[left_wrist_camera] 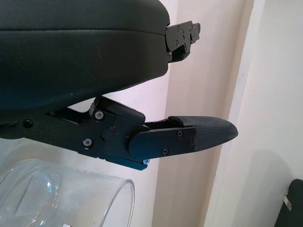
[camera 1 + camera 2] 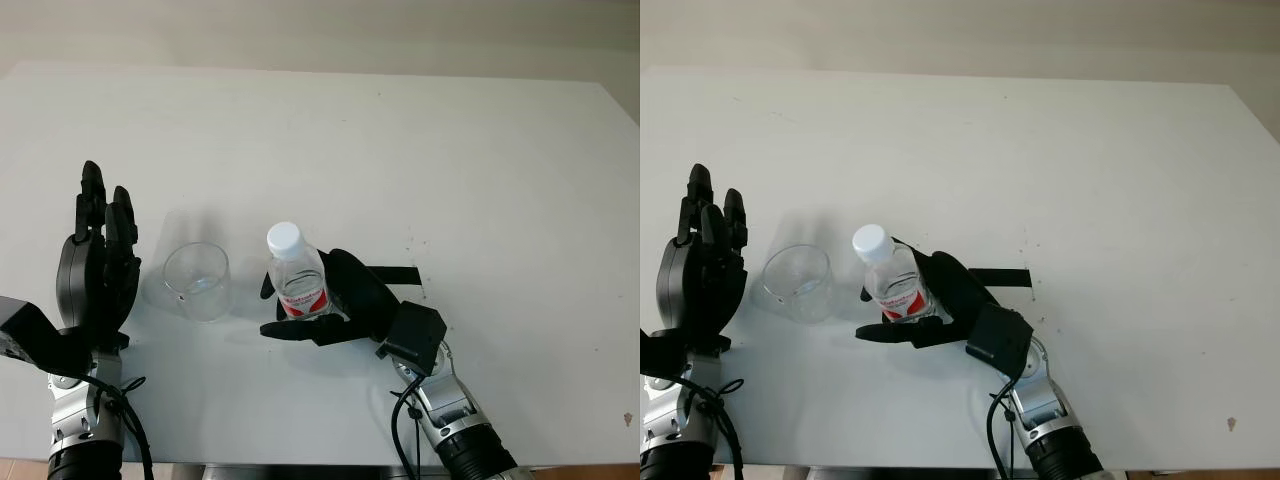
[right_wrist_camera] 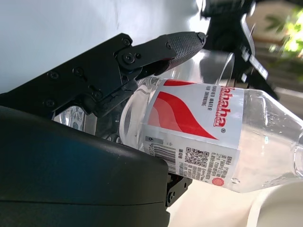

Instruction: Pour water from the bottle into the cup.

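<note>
A clear plastic bottle (image 2: 298, 275) with a white cap (image 2: 284, 238) and a red label stands upright on the white table (image 2: 400, 150). My right hand (image 2: 268, 310) comes in from the lower right and is shut on the bottle's lower half, with fingers (image 3: 180, 45) on both sides of the label (image 3: 199, 137). Just left of the bottle stands a clear glass cup (image 2: 198, 282), upright and apart from it. My left hand (image 2: 105, 200) is open, held up left of the cup without touching it; its fingers are clear of the cup's rim (image 1: 71, 198).
A short black strip (image 2: 397, 274) lies on the table just right of the right hand. The table's front edge (image 2: 300, 465) runs close under both arms. Bare white surface stretches behind and to the right.
</note>
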### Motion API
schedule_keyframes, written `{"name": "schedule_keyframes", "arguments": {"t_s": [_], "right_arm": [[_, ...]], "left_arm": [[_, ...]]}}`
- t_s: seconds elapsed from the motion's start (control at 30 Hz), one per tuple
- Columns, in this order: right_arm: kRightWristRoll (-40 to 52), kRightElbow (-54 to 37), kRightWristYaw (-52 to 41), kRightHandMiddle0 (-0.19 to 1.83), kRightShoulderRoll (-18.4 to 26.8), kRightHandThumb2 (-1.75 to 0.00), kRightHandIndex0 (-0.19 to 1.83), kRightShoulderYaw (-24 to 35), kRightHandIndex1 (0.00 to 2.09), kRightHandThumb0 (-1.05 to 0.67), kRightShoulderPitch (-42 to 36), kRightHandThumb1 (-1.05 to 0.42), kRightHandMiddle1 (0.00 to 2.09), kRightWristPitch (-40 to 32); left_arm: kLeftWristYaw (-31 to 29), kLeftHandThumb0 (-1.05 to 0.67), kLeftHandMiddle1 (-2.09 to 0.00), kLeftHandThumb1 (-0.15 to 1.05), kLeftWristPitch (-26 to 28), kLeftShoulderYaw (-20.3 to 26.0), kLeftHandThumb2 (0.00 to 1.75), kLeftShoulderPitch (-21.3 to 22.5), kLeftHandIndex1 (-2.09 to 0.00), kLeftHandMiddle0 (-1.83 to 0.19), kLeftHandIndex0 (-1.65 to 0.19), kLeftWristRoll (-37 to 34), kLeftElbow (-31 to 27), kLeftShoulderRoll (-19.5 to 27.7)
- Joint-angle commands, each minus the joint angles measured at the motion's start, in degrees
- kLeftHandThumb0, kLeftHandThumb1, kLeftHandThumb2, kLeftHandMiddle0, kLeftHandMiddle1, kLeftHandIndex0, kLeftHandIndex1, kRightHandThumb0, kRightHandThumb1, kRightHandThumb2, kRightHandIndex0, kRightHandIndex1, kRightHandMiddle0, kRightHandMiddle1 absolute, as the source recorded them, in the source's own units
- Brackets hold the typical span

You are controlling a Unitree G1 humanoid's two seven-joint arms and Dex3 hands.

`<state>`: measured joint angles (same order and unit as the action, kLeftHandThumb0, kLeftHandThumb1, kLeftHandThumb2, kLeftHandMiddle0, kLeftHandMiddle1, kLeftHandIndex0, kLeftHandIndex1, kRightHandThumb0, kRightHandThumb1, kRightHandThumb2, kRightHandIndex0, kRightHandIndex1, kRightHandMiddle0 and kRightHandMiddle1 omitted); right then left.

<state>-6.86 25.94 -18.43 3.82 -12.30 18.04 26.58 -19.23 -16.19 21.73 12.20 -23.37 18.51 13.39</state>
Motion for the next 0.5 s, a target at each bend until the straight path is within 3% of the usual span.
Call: {"name": "schedule_keyframes", "arguments": {"t_s": [0.0,0.1,0.27,0.33,0.47], "right_arm": [[-0.4,3.3,1.9,1.12,1.3,-0.44,1.63,1.7,2.09,-0.47,1.2,-1.05,2.09,1.2],[-1.2,5.3,4.3,1.03,1.8,-0.45,1.51,3.1,2.09,-0.46,7.8,-1.05,2.09,-0.5],[-5.4,14.2,8.9,1.01,2.9,-0.49,1.64,3.2,2.09,-0.40,22.5,-1.05,2.09,0.6],[-9.4,18.9,12.3,0.85,3.6,-0.47,1.38,1.8,2.09,-0.37,28.4,-1.05,2.09,2.4],[-18.8,29.0,21.0,0.77,5.1,-0.37,1.19,-2.8,2.09,-0.36,38.7,-1.05,2.09,6.0]], "left_arm": [[0.0,-0.76,-0.06,1.05,-0.5,0.1,0.49,-0.3,-0.03,0.16,0.16,0.4,0.8,0.0],[0.1,-0.77,-0.06,1.05,-0.5,0.0,0.48,0.0,-0.03,0.16,0.16,0.6,1.0,0.2],[-0.3,-0.77,-0.05,1.05,-1.4,-0.2,0.49,0.6,-0.03,0.16,0.17,0.8,2.0,0.3],[-0.3,-0.77,-0.05,1.05,-1.6,-0.2,0.49,0.6,-0.03,0.16,0.17,0.8,1.9,0.2],[0.0,-0.78,-0.05,1.05,-1.3,-0.2,0.48,0.3,-0.03,0.17,0.17,0.8,1.6,-0.1]]}}
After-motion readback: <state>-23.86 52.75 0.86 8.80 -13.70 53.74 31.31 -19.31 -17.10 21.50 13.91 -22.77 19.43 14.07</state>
